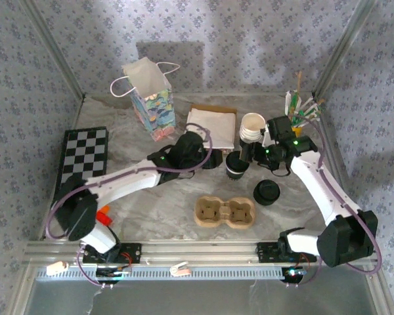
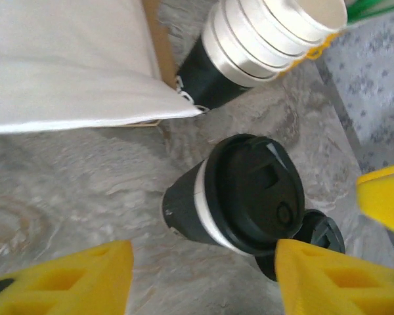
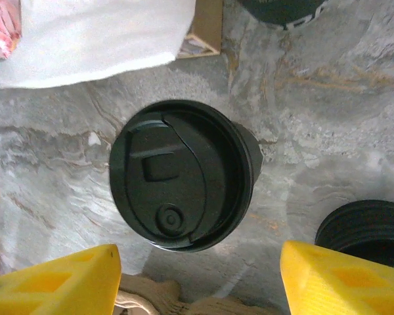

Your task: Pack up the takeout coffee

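Observation:
The takeout coffee (image 1: 236,164), a dark paper cup with a round black lid, stands upright on the marble table between my two grippers. My left gripper (image 1: 215,159) is just left of it and my right gripper (image 1: 253,155) just right. In the left wrist view the coffee (image 2: 243,193) lies beyond my open left gripper (image 2: 203,257), and the right fingertip (image 2: 328,275) is close to the lid's edge. From the right wrist, the lid (image 3: 180,174) is seen from above, ahead of my open right gripper (image 3: 200,259). Neither gripper holds anything.
A brown pulp cup tray (image 1: 224,212) lies nearer the front, and its edge (image 3: 157,303) is below my right gripper. A loose black lid piece (image 1: 266,192) sits right of the tray. A stack of lidless cups (image 1: 251,126), white napkins (image 1: 212,126), a gift bag (image 1: 151,98) and a checkerboard (image 1: 84,154) stand around.

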Tool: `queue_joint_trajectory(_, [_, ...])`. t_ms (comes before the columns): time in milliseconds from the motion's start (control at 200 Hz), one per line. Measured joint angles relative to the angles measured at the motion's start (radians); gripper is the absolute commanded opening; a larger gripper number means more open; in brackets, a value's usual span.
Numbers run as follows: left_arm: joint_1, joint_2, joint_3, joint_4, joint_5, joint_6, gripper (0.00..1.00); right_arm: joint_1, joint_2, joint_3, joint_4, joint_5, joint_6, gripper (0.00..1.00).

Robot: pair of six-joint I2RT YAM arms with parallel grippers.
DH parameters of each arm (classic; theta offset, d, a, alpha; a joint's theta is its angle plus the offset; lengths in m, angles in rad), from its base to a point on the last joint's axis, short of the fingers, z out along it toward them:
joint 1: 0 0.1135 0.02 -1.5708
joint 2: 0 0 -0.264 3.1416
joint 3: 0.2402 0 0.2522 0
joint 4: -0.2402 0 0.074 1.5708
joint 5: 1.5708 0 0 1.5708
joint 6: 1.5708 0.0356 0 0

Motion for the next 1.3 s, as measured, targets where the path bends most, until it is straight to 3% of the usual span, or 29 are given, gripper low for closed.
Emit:
queue_joint_trajectory(200, [-0.014, 0.156, 0.169, -0.058, 0.05, 0.063, 0.37, -0.028, 0.015, -0.032, 0.051, -0.07, -0.022, 0.52])
queue_joint_trajectory(430, [-0.015, 0.253, 0.273, -0.149, 0.074, 0.113, 0.34, -0.028, 0.025, -0.053, 0.093, -0.097, -0.023, 0.44])
queue_joint_trajectory(1020, [-0.015, 0.288, 0.305, -0.201, 0.086, 0.108, 0.25, 0.015, 0.096, -0.066, 0.099, -0.077, -0.031, 0.36])
queue_joint_trajectory(1304, [-0.015, 0.267, 0.242, -0.129, 0.089, 0.07, 0.22, 0.046, 0.108, -0.061, 0.095, -0.029, -0.045, 0.37])
